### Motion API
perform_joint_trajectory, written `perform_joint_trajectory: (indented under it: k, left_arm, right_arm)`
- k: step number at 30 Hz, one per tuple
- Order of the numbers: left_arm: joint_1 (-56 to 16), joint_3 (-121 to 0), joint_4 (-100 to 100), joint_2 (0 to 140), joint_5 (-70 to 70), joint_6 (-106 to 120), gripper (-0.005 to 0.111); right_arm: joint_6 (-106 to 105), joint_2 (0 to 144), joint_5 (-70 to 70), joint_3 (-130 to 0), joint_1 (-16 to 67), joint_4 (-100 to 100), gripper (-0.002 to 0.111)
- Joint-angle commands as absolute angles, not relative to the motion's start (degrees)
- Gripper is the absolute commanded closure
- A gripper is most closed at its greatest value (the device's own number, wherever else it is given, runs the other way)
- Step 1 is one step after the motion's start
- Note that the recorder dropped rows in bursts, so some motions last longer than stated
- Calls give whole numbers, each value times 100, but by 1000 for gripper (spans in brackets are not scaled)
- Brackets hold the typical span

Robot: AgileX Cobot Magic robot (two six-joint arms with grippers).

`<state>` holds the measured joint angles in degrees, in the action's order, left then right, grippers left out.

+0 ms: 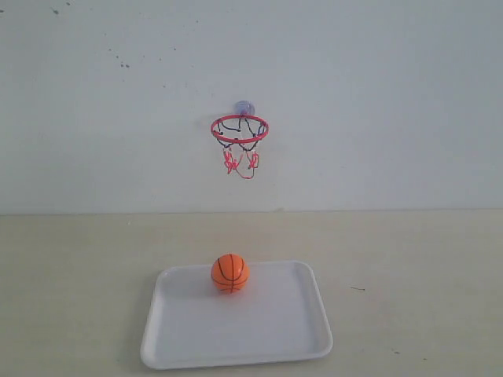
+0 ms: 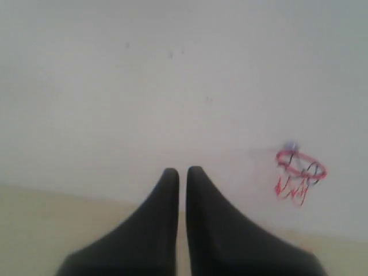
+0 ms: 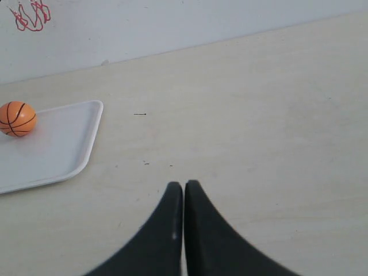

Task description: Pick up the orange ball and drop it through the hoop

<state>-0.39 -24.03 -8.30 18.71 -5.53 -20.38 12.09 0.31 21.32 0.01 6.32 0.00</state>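
Scene with both arms held clear of the work area. The orange ball (image 1: 229, 272), crossed by thin black seam lines, rests on the white tray (image 1: 259, 330), near the tray's far edge and roughly midway along it; nothing is touching it. The tray lies flat on the pale table (image 1: 424, 275), its long sides running across the exterior view. Directly behind and well above the ball, the hoop (image 1: 239, 129) is fixed to the white wall (image 1: 377, 94) by a clear suction cup (image 1: 244, 106). Its red ring stands out from the wall about level, and the red-and-black net (image 1: 241, 161) hangs loosely beneath it. A small dark mark (image 1: 357, 288) shows on the table just beyond the tray's right side. The left gripper (image 2: 183, 172) points toward the wall, with the hoop off to one side of it. Its two black fingers (image 2: 167, 195) stand almost together, only a thin slit parting them, and they hold nothing. The right gripper (image 3: 183, 187) hangs over bare table, with the tray's corner and the ball well apart from it. Its fingertips meet, and nothing is caught between them. Neither gripper touches the table.
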Motion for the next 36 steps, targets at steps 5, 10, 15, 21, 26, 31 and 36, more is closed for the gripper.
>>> perform_joint_trajectory:
  k: [5, 10, 15, 21, 26, 31, 36]
  left_arm:
    - [-71, -4317, 160, 5590, -2508, 181, 103]
    - [-71, -5221, 2276, 7261, -2789, 2836, 103]
    - [-71, -5775, 4222, 8608, -2503, 5117, 103]
    - [-259, -6719, 6112, 9789, -3091, 6894, 93]
    - [-792, -7626, 6283, 10664, -3094, 7314, 59]
    - [-1290, -8383, 6248, 11407, -2996, 7117, 41]
    - [-1673, -8735, 6017, 11894, -2843, 6891, 36]
  right_arm:
    - [1182, 0, 2102, 0, 636, -57, 108]
    - [1182, 0, 2102, 0, 636, -57, 108]
    - [1182, 0, 2102, 0, 636, -57, 108]
    - [1182, 0, 2102, 0, 636, -57, 108]
    - [1182, 0, 2102, 0, 636, -57, 108]
    - [1182, 0, 2102, 0, 636, -57, 108]
    - [1182, 0, 2102, 0, 636, -57, 108]
